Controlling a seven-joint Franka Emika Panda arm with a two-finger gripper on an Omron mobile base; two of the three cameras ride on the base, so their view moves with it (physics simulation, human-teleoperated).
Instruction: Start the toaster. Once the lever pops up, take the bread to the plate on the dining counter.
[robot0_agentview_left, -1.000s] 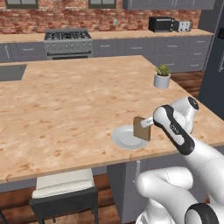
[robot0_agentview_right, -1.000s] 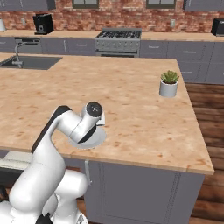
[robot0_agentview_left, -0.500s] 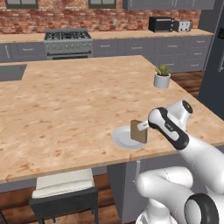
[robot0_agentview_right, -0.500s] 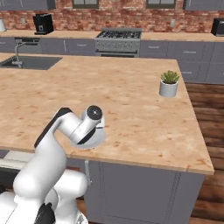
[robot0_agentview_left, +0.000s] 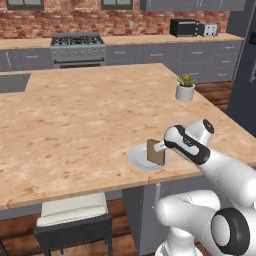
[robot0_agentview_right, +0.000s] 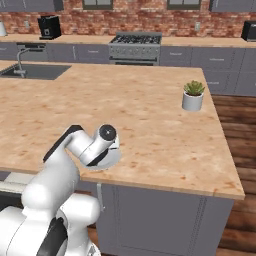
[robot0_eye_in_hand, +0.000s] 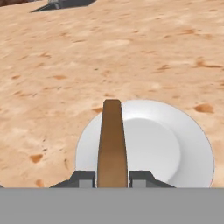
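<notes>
Brown bread (robot0_agentview_left: 156, 152), held edge-on between the gripper's (robot0_eye_in_hand: 112, 178) closed fingers, stood upright over the white plate (robot0_agentview_left: 137, 159) near the front edge of the wood-grain bench (robot0_agentview_left: 75, 125). Compared with a second earlier, the slice had moved leftward, further over the plate's middle. A potted plant (robot0_agentview_left: 185, 87) sat near the bench's right edge.

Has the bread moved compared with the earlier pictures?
Yes. In the left base view the bread, held by the end effector, has shifted left, from the plate's right edge to over its middle.
</notes>
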